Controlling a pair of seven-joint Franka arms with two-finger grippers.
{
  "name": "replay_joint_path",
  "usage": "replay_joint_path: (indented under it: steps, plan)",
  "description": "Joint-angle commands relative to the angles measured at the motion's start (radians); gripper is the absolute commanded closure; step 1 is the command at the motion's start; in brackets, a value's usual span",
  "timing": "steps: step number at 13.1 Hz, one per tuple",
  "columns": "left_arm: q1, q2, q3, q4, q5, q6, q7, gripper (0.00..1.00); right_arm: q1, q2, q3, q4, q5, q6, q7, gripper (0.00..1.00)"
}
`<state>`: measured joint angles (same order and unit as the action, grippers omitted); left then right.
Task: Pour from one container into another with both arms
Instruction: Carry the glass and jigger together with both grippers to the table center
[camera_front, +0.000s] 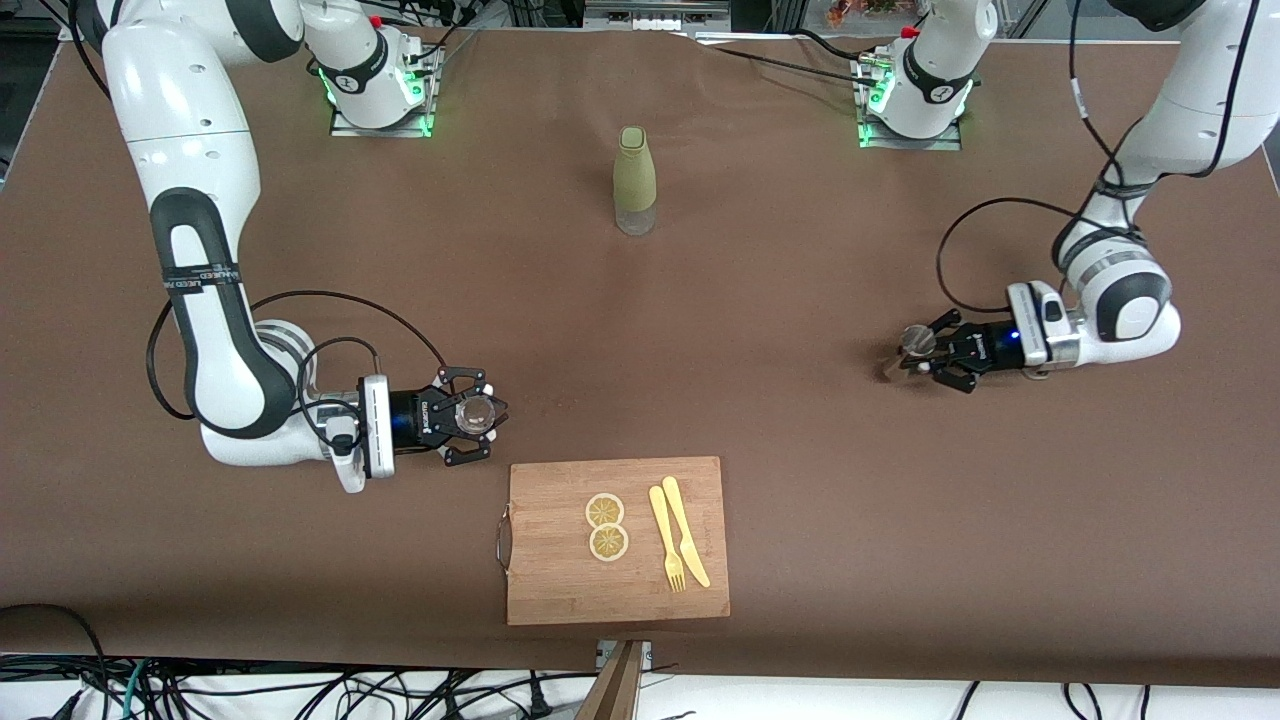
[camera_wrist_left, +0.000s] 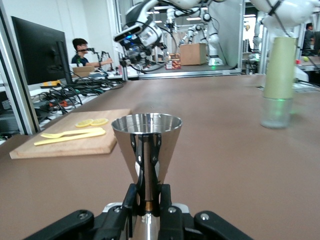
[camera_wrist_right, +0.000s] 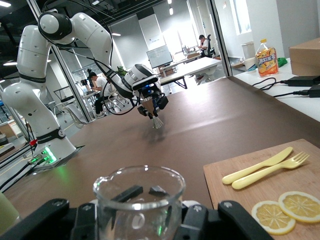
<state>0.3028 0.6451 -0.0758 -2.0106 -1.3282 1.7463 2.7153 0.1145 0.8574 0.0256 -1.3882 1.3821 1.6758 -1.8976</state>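
A clear glass beaker (camera_front: 477, 413) with a small spout stands upright in my right gripper (camera_front: 480, 416), which is shut on it, over the table at the right arm's end beside the cutting board. In the right wrist view the beaker (camera_wrist_right: 139, 200) fills the space between the fingers (camera_wrist_right: 129, 193). My left gripper (camera_front: 918, 353) is shut on a steel cone-shaped jigger (camera_front: 912, 341), held over the table at the left arm's end. The left wrist view has the jigger (camera_wrist_left: 146, 140) upright, its narrow waist pinched between the fingers (camera_wrist_left: 127, 200).
A green bottle with a clear base (camera_front: 634, 180) stands mid-table, nearer the robots' bases. A wooden cutting board (camera_front: 560, 590) lies near the front edge with two lemon slices (camera_front: 605, 526) and a yellow fork and knife (camera_front: 678, 545).
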Motion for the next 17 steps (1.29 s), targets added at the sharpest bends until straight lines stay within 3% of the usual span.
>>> replay_joint_path:
  steps: [1,6,12,15,17]
  plan:
    - [-0.036,-0.007,-0.048,-0.030,-0.130,0.071,0.009,1.00,-0.006,-0.021,0.002,-0.018,-0.017,-0.034,-0.002,0.91]
    - [-0.154,0.008,-0.203,-0.028,-0.455,0.347,-0.017,1.00,-0.003,-0.015,0.002,-0.017,-0.074,-0.122,-0.003,0.91]
    - [-0.296,0.013,-0.251,-0.005,-0.713,0.476,-0.002,1.00,0.074,-0.021,-0.001,-0.018,-0.097,-0.104,0.000,0.91]
    - [-0.352,0.016,-0.263,0.007,-0.801,0.528,0.037,1.00,0.125,-0.023,0.002,-0.015,-0.094,-0.010,0.005,0.91]
    - [-0.416,0.021,-0.263,0.007,-0.933,0.553,0.114,1.00,0.163,-0.040,0.002,-0.015,-0.094,0.047,0.053,0.91]
